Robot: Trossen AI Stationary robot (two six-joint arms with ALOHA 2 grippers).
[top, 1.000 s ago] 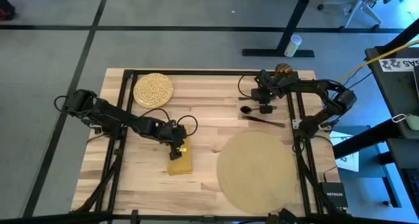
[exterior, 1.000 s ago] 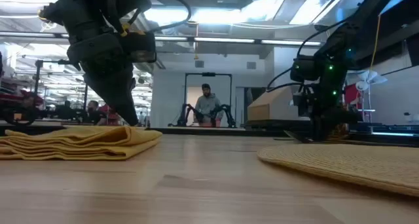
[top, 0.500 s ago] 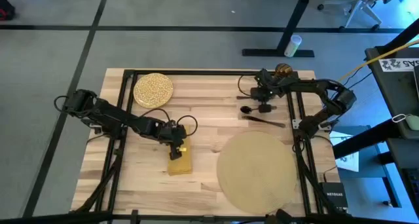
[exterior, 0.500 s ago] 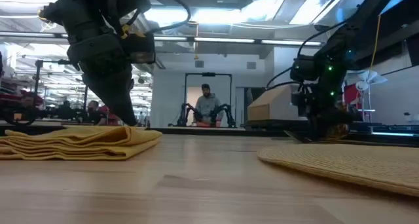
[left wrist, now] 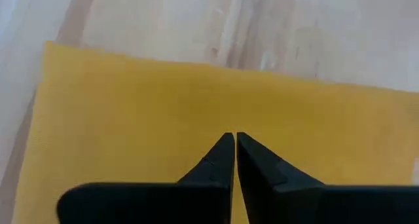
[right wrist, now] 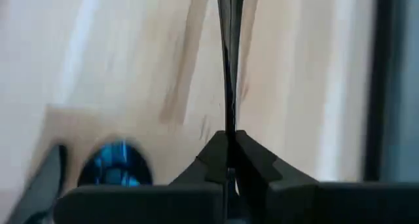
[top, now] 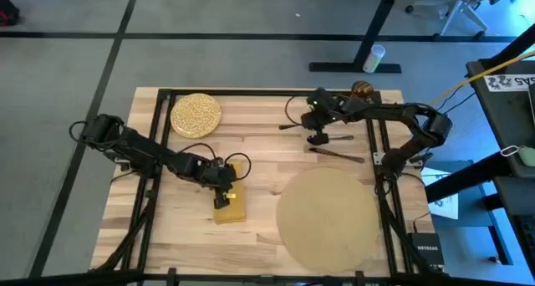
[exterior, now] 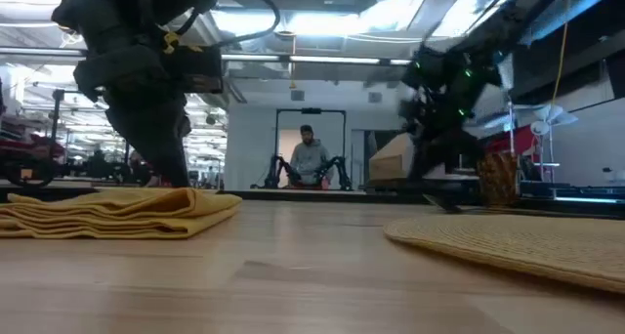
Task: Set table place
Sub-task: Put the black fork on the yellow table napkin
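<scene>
Left gripper [left wrist: 230, 140]: fingers together, over napkin [top: 230, 203]. Right gripper [right wrist: 230, 140]: clamped on fork [right wrist: 229, 47], above table [top: 267, 165]. Placemat [top: 330, 219], plate [top: 196, 114] apart.

From directly overhead we look straight down on the whole table [top: 267, 165] and both arms, while a second camera sits at tabletop height, facing level across the wood into the room behind. Two wrist cameras look forward past their own fingers, very near the surface. The folded napkin [top: 230, 204] appears in three views — overhead, low and left wrist.
</scene>
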